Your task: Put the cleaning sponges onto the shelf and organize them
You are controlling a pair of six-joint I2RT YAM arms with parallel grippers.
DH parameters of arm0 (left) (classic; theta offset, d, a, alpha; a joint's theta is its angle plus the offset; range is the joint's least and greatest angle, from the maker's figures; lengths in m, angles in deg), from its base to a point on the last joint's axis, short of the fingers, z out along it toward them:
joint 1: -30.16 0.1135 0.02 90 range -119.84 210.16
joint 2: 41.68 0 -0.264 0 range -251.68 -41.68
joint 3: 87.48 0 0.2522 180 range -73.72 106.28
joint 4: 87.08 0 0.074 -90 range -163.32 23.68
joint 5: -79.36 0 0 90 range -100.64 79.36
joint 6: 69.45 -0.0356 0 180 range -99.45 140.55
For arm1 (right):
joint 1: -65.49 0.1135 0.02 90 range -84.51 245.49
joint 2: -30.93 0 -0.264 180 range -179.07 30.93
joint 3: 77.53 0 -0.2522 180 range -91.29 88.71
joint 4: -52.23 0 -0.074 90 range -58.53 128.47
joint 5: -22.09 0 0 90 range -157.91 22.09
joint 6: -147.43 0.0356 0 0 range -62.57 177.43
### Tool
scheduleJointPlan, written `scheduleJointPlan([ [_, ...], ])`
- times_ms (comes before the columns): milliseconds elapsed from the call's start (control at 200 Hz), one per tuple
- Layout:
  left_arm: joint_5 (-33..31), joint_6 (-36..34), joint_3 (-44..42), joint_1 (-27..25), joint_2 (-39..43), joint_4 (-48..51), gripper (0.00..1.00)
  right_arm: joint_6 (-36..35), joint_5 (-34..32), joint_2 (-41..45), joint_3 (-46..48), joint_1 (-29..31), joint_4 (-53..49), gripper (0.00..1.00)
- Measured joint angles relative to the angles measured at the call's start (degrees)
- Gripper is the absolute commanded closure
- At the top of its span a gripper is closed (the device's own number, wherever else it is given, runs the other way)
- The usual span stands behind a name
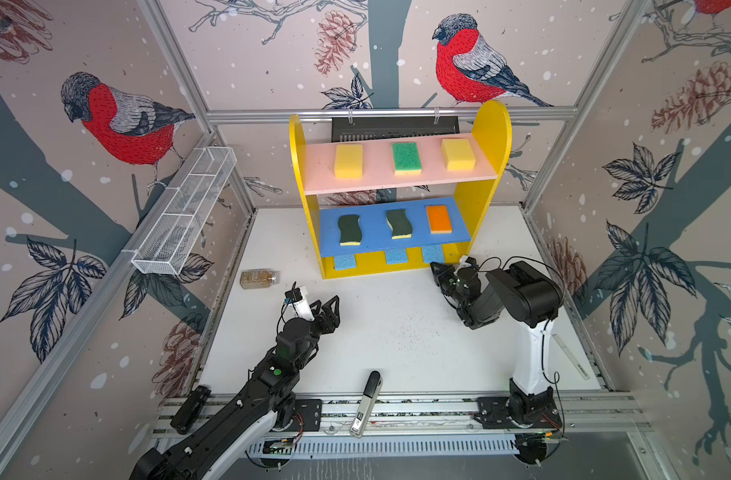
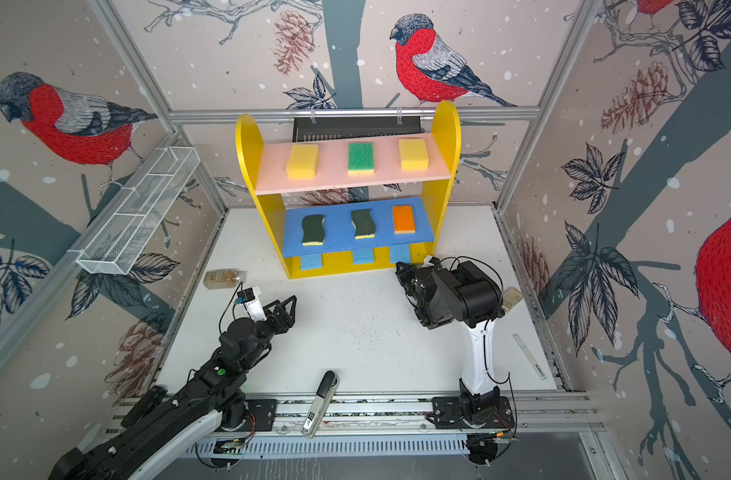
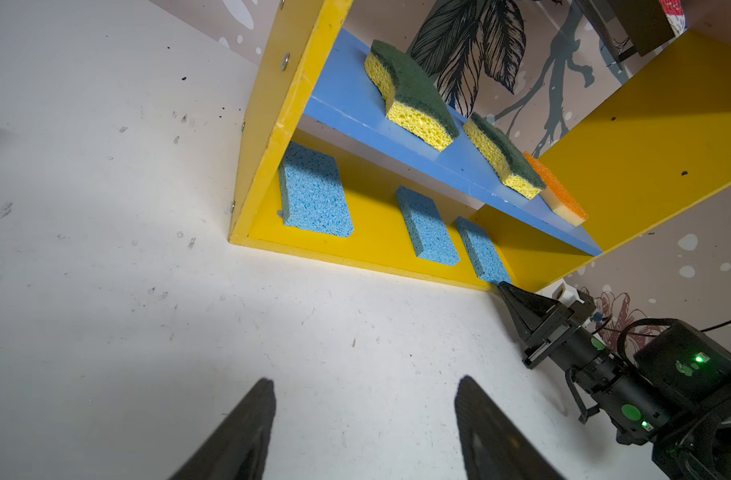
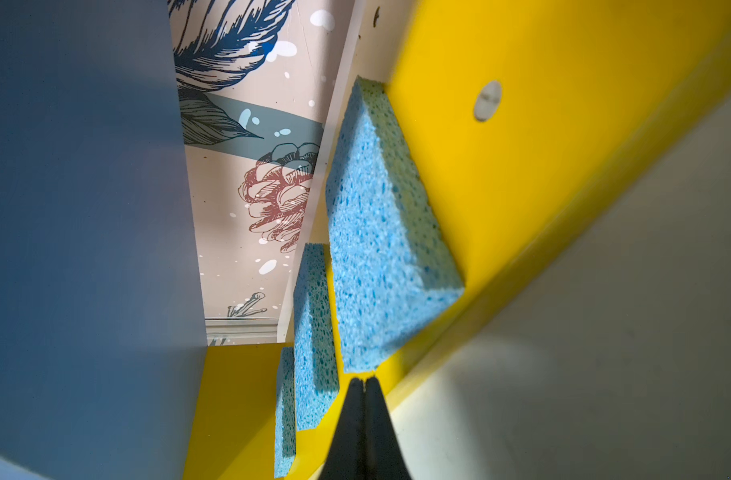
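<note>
Top views: shelf (image 1: 490, 137) upright at back of surface (image 1: 397, 332); all nine sponges on it, 3 per level.
Pink board (image 1: 376, 176): yellow sponge (image 1: 348, 161), green-topped sponge (image 1: 406, 157), 2nd yellow sponge (image 1: 458, 154), left to right, spaced apart.
Blue board (image 1: 374, 243): two dark green wavy sponges (image 1: 350, 230) (image 1: 399, 224), then orange-topped sponge (image 1: 439, 219) at right end.
Yellow base (image 3: 376, 241): three thin blue sponges (image 3: 313, 191) (image 3: 428, 226) (image 3: 482, 249) flat in a row; front ends poke out from under blue board in both top views.
R jaws: pressed together, nothing btwn; tip at base's front lip, just beside rightmost blue sponge. Contact w/ sponge: can't tell.
L jaws: spread, empty, over bare surface in front of shelf's left half, well apart from it.
Other: brownish bottle (image 1: 259, 277) on its side on surface, left of shelf; wire basket (image 1: 185, 216) on left wall.
</note>
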Motion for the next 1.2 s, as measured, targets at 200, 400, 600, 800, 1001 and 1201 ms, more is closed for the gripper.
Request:
scheduleJointPlan([
  [200, -0.04, 0.11, 0.0, 0.0, 2.21, 1.79, 0.31, -0.13, 0.04, 0.31, -0.22, 0.17, -1.11, 0.96],
  [400, -0.48, 0.15, 0.22, 0.0, 2.82, 3.65, 0.31, -0.11, 0.0, -0.7, -1.97, 0.85, -1.46, 0.96],
  [600, -0.83, 0.24, 0.24, 0.0, 2.62, 4.24, 0.31, 0.33, -0.07, -1.68, -2.78, 1.18, -0.72, 0.97],
  [800, -1.79, 1.22, 0.24, 0.0, 2.16, 4.92, 0.31, 0.52, -0.2, -2.16, -3.87, 1.42, -1.16, 0.97],
  [1001, -2.16, 1.49, 0.26, 0.0, 2.36, 5.42, 0.31, 0.48, -0.68, -1.68, -4.37, 1.64, -3.32, 0.97],
  [1201, -2.16, 1.62, 0.26, 0.0, 2.71, 5.79, 0.31, 0.52, -1.09, -0.66, -2.8, 1.64, -3.58, 0.97],
])
